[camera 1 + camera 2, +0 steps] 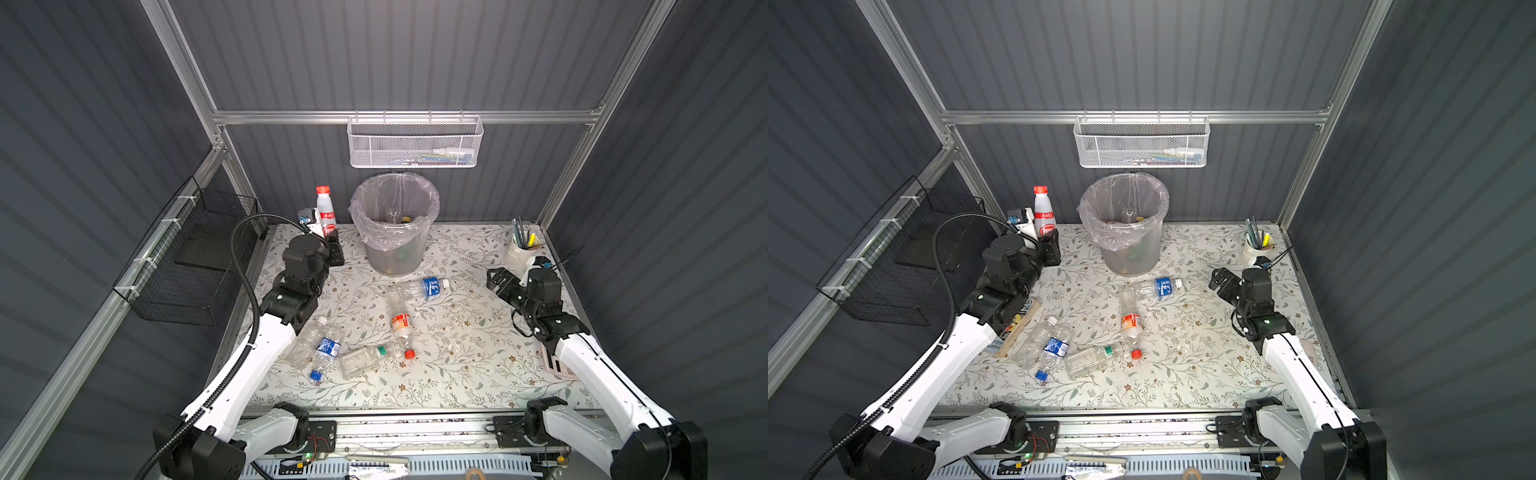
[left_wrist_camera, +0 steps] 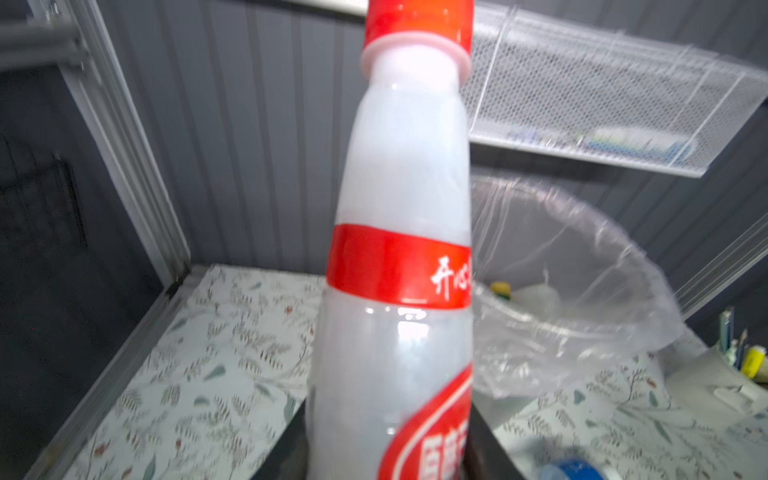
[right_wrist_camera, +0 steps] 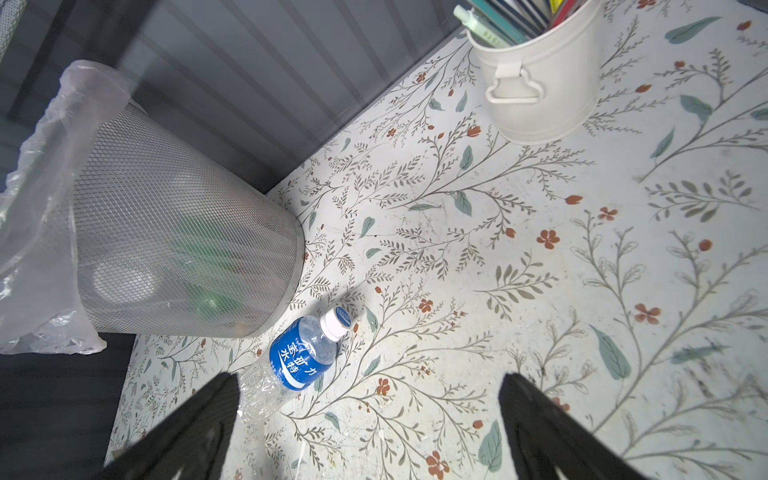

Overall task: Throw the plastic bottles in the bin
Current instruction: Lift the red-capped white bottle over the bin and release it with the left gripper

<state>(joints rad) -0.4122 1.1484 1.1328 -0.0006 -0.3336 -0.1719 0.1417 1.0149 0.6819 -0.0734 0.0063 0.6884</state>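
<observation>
Now holds milky red-capped plastic bottle (image 1: 325, 208) in clamped left end effector (image 1: 328, 235), right end effector (image 1: 496, 282) agape; next, probably: swing over bag-lined grey mesh bin (image 1: 395, 257), release.

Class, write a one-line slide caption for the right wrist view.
Open right claw poised near a blue-label bottle lying beside the bin, a pen cup nearby.

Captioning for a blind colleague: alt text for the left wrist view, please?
A white bottle with a red cap and label stands upright, gripped low by the left hand. Behind it are the bag-lined bin and a white mesh basket on the wall.
</observation>
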